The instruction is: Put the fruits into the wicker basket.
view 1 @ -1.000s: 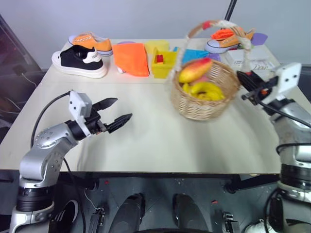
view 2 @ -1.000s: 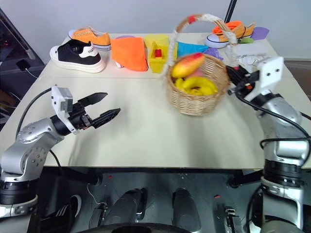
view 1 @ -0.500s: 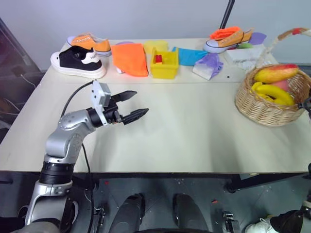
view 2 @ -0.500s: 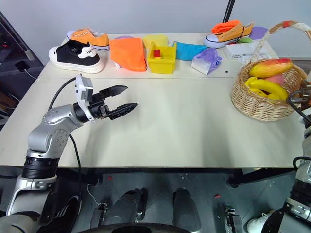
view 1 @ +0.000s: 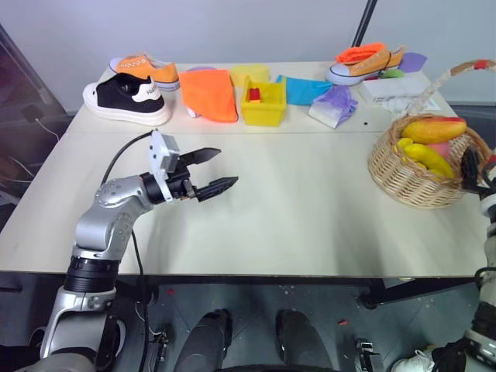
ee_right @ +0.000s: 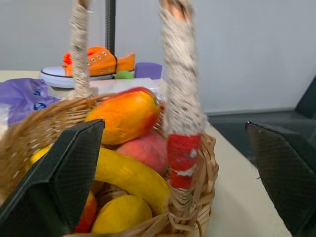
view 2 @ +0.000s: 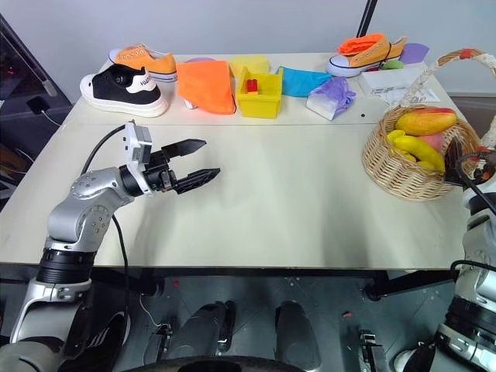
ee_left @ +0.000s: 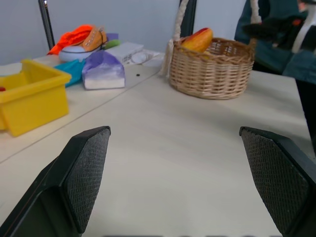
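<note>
basket: wicker basket point(view 2: 409, 159) sits at right edge of frame on the surface point(view 2: 294, 209), upright, arched handle w/ red + white bands up top.
fruits: mango point(view 2: 425, 121) lies on top of the pile, yellow-to-red, long axis roughly level; red-orange fruit point(ee_right: 148, 150) tucked just under/behind it; bananas point(view 2: 418, 149) + another yellow piece lower in the basket. No fruit seen loose on the surface.
right end effector: point(ee_right: 173, 182) fingers spread wide either side of the basket handle, right beside the rim; whether they touch the wicker, can't tell. Holds nothing.
left end effector: point(view 2: 194, 161) wide open, empty, hovering over bare surface at centre-left, well apart from basket.
handling, fruits: look like glossy hollow toys, so prob. light, rigid, slippery; mango best pinched across its narrow middle, not end to end. Round one likely to roll if nudged.
handling, basket: stiff weave, light, prob. slides easily on the smooth surface; handle base or rim is the sure hold.
status: judged done or nearly, fruits all appear inside.
clutter: shoes point(view 2: 122, 85), orange cloth point(view 2: 206, 84), yellow box point(view 2: 260, 94) along top of frame, far from the work.
</note>
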`<state>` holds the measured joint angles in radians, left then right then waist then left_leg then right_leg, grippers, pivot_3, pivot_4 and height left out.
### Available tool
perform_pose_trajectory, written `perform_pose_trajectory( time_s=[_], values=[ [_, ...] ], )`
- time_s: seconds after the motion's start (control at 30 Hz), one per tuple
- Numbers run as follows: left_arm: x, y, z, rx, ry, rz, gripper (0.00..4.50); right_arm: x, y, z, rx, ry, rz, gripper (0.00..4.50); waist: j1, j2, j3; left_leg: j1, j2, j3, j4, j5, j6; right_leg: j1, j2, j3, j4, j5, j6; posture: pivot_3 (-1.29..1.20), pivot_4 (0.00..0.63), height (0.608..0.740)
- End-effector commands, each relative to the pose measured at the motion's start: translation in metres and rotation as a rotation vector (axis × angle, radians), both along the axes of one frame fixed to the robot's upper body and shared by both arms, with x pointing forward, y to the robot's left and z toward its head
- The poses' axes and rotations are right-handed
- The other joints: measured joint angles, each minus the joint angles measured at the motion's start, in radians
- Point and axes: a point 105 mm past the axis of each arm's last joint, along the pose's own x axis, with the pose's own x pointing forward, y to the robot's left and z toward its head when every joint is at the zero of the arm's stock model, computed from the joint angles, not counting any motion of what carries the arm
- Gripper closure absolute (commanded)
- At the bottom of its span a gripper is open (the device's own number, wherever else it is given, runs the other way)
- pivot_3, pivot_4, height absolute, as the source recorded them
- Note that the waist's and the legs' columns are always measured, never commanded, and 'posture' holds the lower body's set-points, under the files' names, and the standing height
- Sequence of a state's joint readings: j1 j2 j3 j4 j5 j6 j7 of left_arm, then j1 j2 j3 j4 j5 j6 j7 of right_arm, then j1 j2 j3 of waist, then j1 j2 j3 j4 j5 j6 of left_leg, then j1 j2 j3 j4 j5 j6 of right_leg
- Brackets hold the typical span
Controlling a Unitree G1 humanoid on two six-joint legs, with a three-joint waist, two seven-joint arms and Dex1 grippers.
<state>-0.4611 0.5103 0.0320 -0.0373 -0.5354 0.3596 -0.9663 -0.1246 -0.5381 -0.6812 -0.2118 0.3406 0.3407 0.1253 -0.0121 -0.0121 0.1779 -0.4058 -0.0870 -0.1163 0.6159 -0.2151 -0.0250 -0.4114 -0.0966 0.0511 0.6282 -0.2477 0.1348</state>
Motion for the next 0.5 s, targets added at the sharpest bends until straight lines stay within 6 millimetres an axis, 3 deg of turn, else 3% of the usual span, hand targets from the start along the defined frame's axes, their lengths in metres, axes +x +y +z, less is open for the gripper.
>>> perform_pose_trajectory(
  time_s=[0.03,0.2,0.23,0.33,0.5],
  values=[
    [-0.001,0.007,0.006,-0.006,-0.038,0.016,0.0,-0.014,0.031,0.011,0.002,-0.065,0.024,0.03,0.0,0.0,0.0,0.0,0.0,-0.001,0.0,0.0,0.0,0.0,0.0,0.0,0.0,0.0,0.0,0.0,0.15,0.74],
    [0.003,0.016,0.005,-0.008,-0.031,0.061,0.0,-0.028,0.078,0.009,0.028,-0.139,0.105,0.03,-0.001,0.001,-0.001,0.0,0.0,-0.001,0.0,0.0,0.0,0.0,0.0,0.0,0.0,0.0,0.0,0.0,0.15,0.74],
    [0.004,0.02,0.004,-0.008,-0.031,0.084,0.0,-0.028,0.095,0.007,-0.018,-0.137,0.159,0.03,-0.001,0.001,-0.001,0.0,0.0,-0.001,0.0,0.0,0.0,0.0,0.0,0.0,0.0,0.0,0.0,0.0,0.15,0.74],
    [0.005,0.033,0.004,-0.023,-0.033,0.153,0.0,-0.02,0.137,-0.001,-0.04,-0.119,0.345,0.03,-0.005,0.001,-0.001,0.0,0.0,-0.001,0.0,0.0,0.0,0.0,0.0,0.0,0.0,0.0,0.0,0.0,0.15,0.74],
    [0.005,0.064,0.002,-0.034,-0.046,0.332,0.0,0.007,0.207,-0.014,-0.152,0.004,0.862,0.03,-0.009,0.001,-0.001,0.002,0.0,0.0,0.0,0.0,0.0,0.002,0.0,0.0,0.0,0.0,0.0,0.0,0.15,0.74]
  ],
)
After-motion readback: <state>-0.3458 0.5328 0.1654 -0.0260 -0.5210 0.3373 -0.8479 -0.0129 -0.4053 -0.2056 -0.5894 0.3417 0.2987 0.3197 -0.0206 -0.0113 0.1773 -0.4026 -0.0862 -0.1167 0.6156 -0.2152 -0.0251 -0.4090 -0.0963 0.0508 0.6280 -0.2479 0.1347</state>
